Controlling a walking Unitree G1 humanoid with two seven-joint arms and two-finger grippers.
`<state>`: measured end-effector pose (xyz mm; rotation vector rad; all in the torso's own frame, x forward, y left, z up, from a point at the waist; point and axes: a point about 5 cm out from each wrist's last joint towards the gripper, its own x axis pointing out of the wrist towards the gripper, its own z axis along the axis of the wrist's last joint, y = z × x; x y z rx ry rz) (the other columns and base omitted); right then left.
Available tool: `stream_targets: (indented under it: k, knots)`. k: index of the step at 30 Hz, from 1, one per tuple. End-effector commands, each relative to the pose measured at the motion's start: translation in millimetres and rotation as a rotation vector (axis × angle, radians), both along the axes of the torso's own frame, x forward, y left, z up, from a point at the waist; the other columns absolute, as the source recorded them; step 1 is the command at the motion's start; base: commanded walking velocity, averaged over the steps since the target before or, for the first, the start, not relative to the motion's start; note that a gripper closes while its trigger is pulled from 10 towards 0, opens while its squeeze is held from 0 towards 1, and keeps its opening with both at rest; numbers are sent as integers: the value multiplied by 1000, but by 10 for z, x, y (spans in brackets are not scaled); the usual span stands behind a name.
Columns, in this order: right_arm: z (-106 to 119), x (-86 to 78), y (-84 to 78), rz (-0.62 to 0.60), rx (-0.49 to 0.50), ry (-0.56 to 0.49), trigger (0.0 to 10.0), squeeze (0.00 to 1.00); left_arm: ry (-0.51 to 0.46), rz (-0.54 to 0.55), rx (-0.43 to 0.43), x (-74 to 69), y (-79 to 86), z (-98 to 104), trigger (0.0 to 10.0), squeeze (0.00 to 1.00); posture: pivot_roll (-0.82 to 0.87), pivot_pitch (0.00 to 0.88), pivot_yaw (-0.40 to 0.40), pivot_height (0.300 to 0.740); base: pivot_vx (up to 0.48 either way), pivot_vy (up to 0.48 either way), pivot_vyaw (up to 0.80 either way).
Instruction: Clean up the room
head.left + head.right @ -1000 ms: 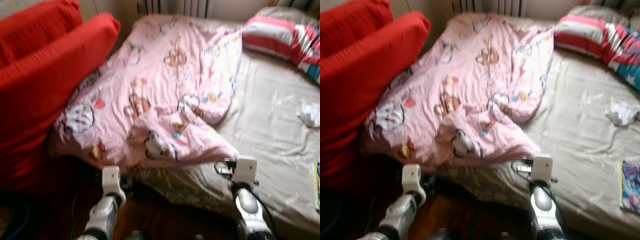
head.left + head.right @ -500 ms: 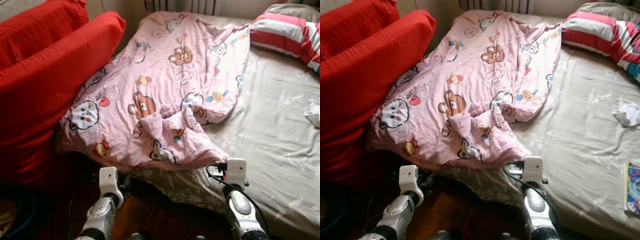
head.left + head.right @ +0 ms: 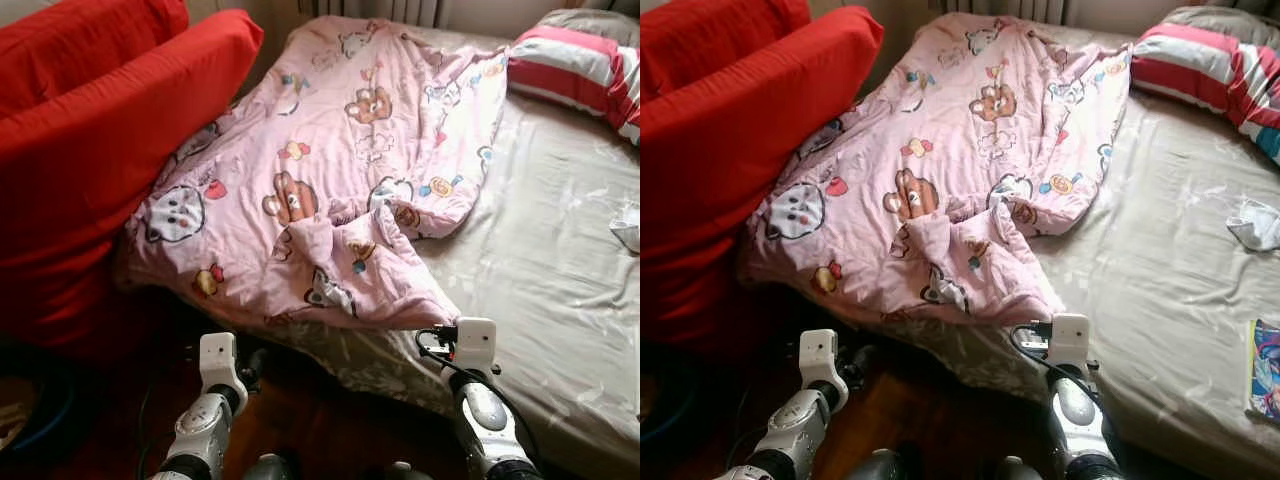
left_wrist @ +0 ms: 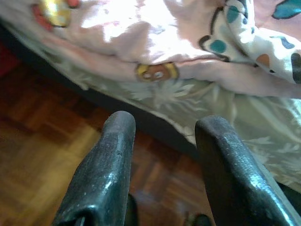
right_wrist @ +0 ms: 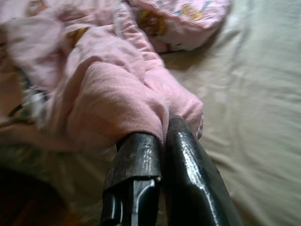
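Two end effectors, and only the right one is doing anything. The right end effector [image 5: 162, 141] has its fingers pinched together on the near corner of the pink blanket [image 3: 340, 170], at the near edge of the bed [image 3: 560, 270]. The left end effector [image 4: 162, 141] is spread wide with nothing in it, hovering over the wood floor [image 4: 42, 141] just short of the bed edge.

My read is that the cleanup has barely started. The blanket is lying crumpled across the left half of the bed, with its near corner folded over on itself and its left edge pushed against the red cushions [image 3: 110, 130]. The striped pillow [image 3: 575, 65] sits at the far right. A small white crumpled thing [image 3: 1252, 222] and a book [image 3: 1265, 370] are lying loose on the right side of the sheet. So what's left is spreading or folding the blanket, then dealing with those bits.

Containers: there's a dark rounded thing [image 3: 40, 420] on the floor at the near left, maybe a bin, but I can't tell what's in it.
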<state>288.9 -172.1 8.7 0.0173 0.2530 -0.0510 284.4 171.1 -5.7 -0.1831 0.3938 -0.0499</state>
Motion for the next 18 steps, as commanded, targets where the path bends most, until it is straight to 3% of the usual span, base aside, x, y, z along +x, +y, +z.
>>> stream_targets:
  k: [1,18]
  knots:
    - [-66,-52,-10,-9,10,32,10000,0,46,9,-2,-75,28,-80,10000,0,-62,182,76,740,-289,0,0]
    - [-23,-10,-34,-21,4,17,10000,0,29,18,13,-22,45,-31,10000,0,-55,223,70,740,-34,0,0]
